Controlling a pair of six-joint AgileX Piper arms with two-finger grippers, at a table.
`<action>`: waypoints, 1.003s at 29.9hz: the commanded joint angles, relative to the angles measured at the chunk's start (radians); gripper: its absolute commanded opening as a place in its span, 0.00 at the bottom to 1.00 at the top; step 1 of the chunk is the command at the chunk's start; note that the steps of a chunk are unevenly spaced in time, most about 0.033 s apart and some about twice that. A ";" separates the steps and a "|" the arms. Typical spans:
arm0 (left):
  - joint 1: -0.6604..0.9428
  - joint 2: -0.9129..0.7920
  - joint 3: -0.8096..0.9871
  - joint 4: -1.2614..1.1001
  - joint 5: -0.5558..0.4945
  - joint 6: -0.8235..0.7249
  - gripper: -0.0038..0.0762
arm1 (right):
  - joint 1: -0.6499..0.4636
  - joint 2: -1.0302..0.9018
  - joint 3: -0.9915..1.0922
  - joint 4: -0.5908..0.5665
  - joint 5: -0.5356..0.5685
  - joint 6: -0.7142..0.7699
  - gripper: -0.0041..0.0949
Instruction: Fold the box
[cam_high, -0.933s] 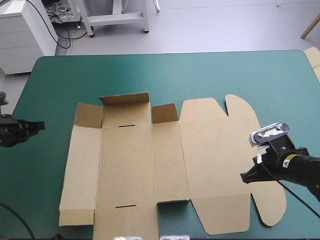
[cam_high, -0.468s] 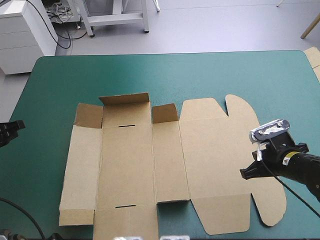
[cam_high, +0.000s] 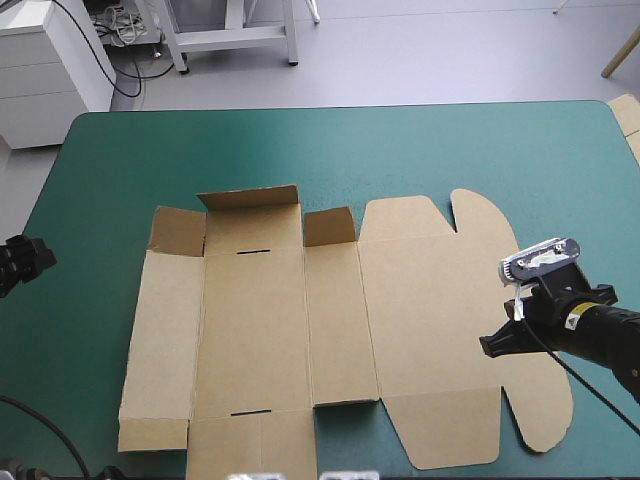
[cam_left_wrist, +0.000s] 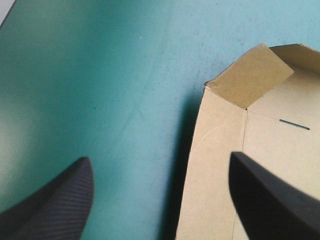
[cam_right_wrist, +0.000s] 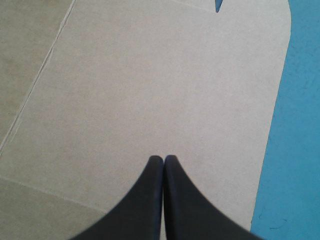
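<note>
On the teal-green table (cam_high: 400, 150) the box (cam_high: 300, 330) lies mostly flat, long axis left to right, the right gripper (cam_high: 492, 350) over its lid end and the left gripper (cam_high: 25, 265) off its left wall; left wrist view: fingers spread, that wall's edge ahead; right wrist view: fingers pressed together above board.

Withdrawal of left gripper (cam_high: 40, 258) toward the left edge of the table (cam_high: 110, 170), now farther from the box (cam_high: 255, 330). Slight shift of right gripper (cam_high: 487, 349) inward and toward the far edge.
</note>
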 joint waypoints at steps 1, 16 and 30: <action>0.002 -0.015 -0.027 -0.041 0.031 -0.006 0.83 | -0.008 -0.007 -0.026 -0.003 -0.046 -0.007 0.02; 0.002 0.073 0.338 -0.192 0.031 0.181 0.83 | -0.008 -0.007 -0.026 -0.003 -0.024 -0.014 0.02; -0.019 0.081 0.428 -0.116 0.029 0.144 0.82 | -0.008 -0.007 -0.026 -0.009 -0.020 -0.014 0.02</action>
